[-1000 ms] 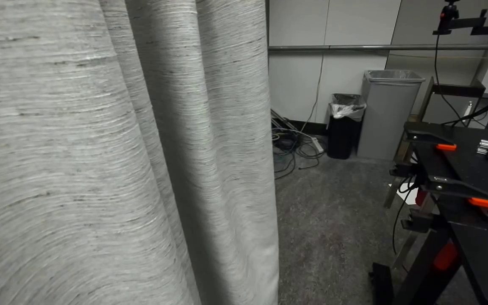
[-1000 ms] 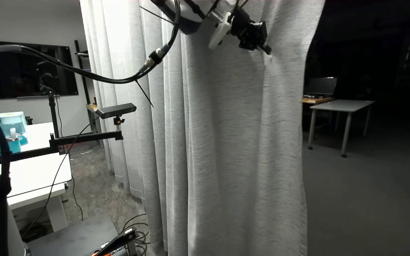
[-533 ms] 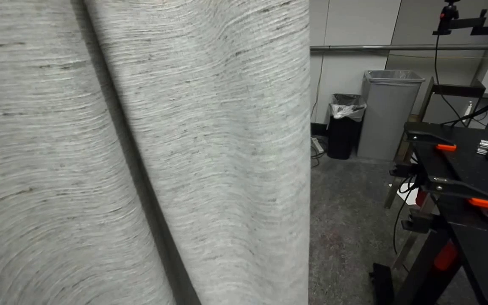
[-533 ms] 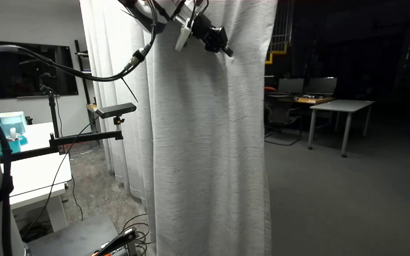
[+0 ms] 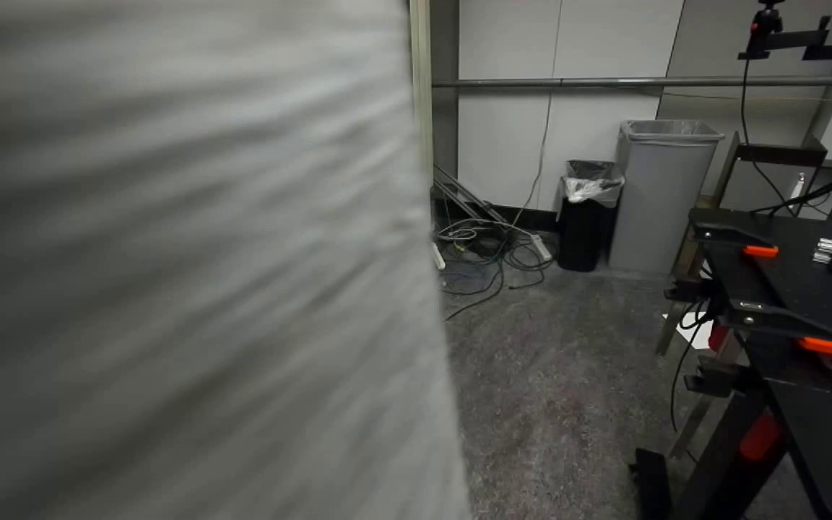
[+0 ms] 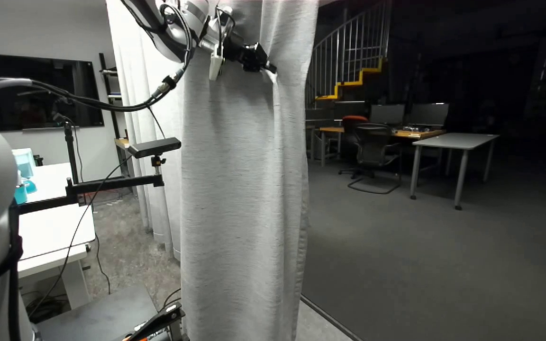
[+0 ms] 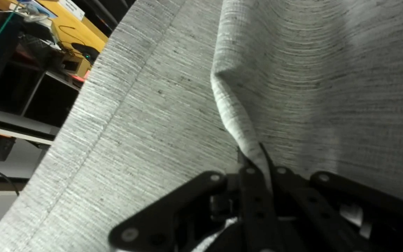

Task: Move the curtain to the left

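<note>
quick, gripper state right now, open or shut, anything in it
Gripper: closed, holding a pinched fold of the curtain.

In an exterior view, lit along the wall [image 6: 45,28] at ten o'clock; dim around yellow-edged stairs [image 6: 350,84] at one, grey table [image 6: 458,140] at three, floor [image 6: 396,265] at four.

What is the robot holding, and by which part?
The long light grey fabric curtain, by a fold inward of its side hem, pinched in the jaws.
</note>
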Motion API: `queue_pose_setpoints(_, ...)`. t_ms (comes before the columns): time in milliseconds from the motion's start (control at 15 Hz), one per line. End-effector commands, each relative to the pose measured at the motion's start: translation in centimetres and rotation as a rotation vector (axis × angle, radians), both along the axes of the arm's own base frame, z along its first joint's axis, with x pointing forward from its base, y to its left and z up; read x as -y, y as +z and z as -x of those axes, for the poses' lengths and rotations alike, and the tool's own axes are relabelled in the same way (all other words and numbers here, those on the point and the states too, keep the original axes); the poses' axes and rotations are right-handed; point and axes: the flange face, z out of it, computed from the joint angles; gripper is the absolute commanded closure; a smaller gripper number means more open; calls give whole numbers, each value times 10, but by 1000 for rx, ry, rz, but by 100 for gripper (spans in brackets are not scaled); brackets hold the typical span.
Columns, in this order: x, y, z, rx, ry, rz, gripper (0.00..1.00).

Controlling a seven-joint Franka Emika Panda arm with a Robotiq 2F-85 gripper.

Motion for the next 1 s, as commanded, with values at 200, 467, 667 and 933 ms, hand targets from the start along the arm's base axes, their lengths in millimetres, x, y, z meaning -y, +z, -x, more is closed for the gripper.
queue_pose_setpoints(200,-81,-5,-4,124,30,48,100)
queue_pose_setpoints(467,-114,-5,-1,167,71,55,100)
queue_pose_setpoints(667,-141,-8,8,199,106,59,100)
queue_pose_setpoints(933,-170,-12,19,245,155,76,100)
